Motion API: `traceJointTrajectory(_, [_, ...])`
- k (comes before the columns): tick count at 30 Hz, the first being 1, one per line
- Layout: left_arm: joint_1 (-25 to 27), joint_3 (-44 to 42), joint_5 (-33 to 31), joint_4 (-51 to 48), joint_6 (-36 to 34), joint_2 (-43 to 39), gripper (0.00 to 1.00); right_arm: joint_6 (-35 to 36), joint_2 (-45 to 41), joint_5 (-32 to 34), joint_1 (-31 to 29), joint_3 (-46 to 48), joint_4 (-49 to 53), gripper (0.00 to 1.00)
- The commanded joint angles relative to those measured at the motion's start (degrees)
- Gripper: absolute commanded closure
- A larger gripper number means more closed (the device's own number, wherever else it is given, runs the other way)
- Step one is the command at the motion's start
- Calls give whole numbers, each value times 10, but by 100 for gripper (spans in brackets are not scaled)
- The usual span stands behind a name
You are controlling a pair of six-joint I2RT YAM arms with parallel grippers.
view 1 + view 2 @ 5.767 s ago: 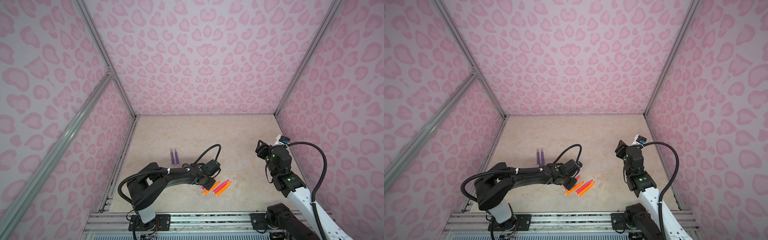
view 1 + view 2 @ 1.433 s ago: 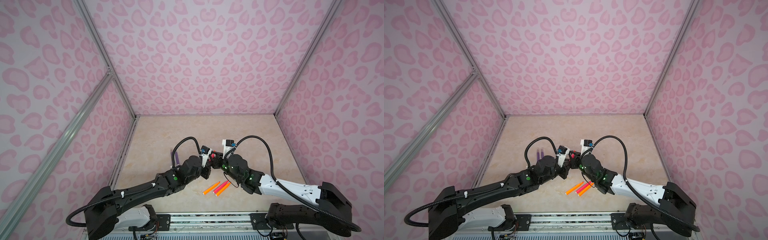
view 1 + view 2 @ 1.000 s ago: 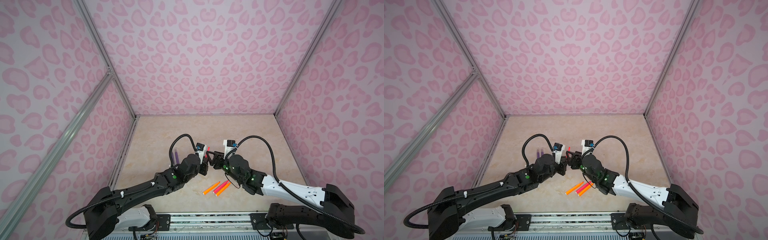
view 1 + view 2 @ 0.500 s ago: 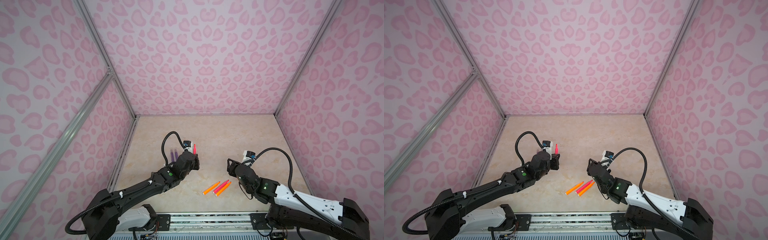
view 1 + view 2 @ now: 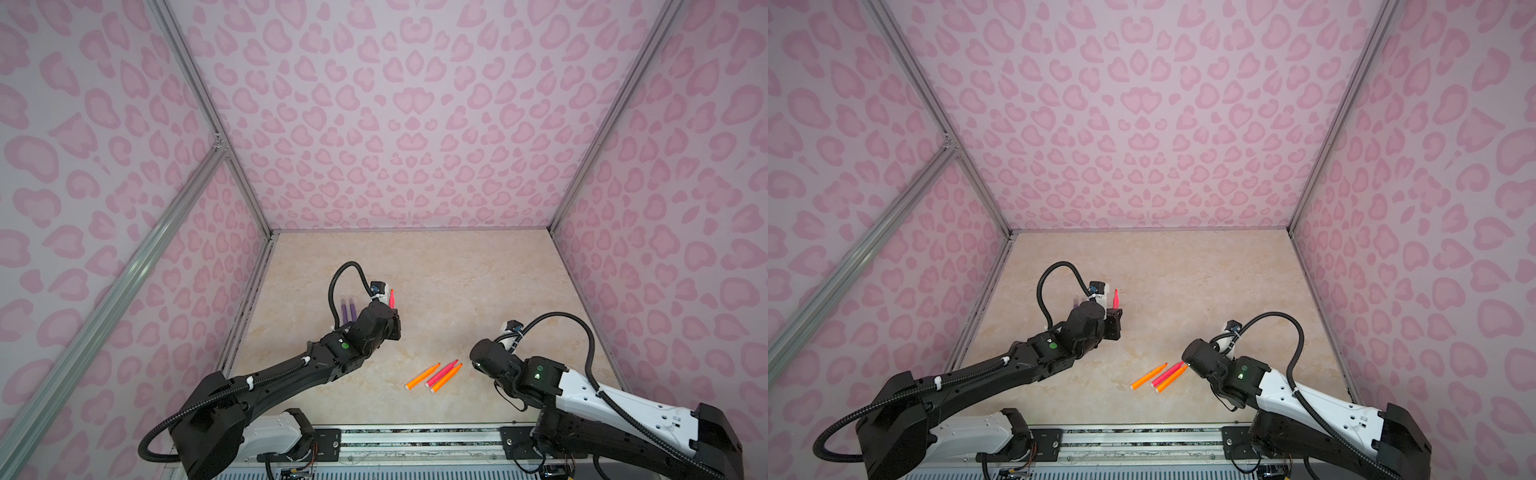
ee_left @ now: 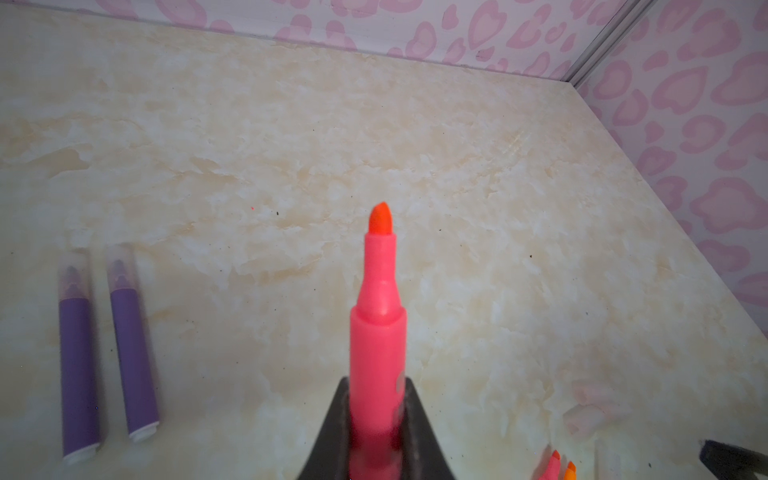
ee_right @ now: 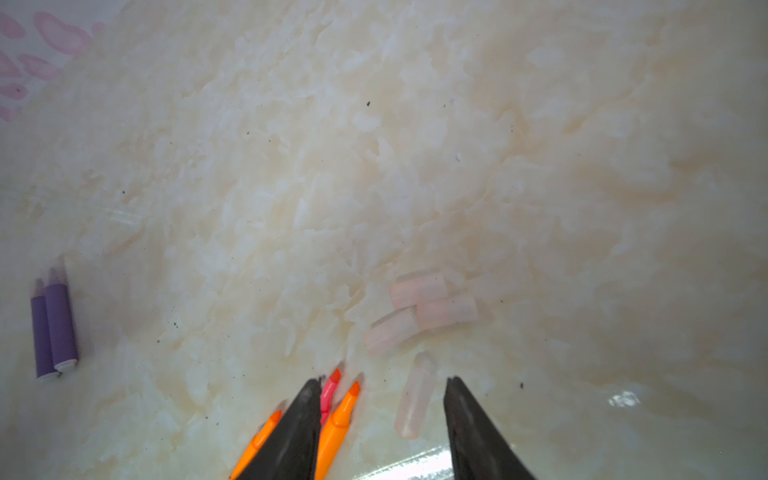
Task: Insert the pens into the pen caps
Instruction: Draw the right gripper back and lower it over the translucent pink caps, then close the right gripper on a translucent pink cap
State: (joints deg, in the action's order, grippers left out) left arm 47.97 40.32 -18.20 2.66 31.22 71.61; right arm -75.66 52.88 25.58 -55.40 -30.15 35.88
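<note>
pink pen [image 6: 377, 332]: lifted off tabletop, bare tip toward back edge | purple pens [image 6: 133, 357]: capped, side by side near left edge | orange pens [image 5: 422, 375], second pink pen [image 5: 441, 372] between: uncapped, near front edge | four clear caps [image 7: 446, 309]: loose beside their tips

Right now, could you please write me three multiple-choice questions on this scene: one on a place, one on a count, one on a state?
1. Where are the two purple pens?
A. Side by side on the table. B. Inside a box. C. Standing upright.

2. How many loose pens lie together near the right gripper?
A. Two. B. Three. C. Five.

3. How is the pink pen in the left gripper?
A. Capped. B. Dropped. C. Clamped, tip bare.

Answers:
1 A: the left wrist view shows them lying parallel and flat.
2 B: both top views show two orange and one pink.
3 C: the shut jaws pinch its barrel, and no cap covers the tip.
</note>
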Motion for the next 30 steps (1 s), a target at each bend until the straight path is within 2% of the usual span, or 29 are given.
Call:
traceJointTrajectory(1, [-1,11,9,4,-7,7,97,24,-1,-38,0,33,0,54])
traceJointTrajectory(6, [-1,18,14,1,-10,16,97,40,10,-53,0,62,-34,54])
traceJointTrajectory(13, [-1,19,16,2,-13,15,97,80,39,-68,1,52,-80,53])
traceJointTrajectory(30, [-1,20,20,1,-15,14,97,82,219,-67,5,-11,-56,60])
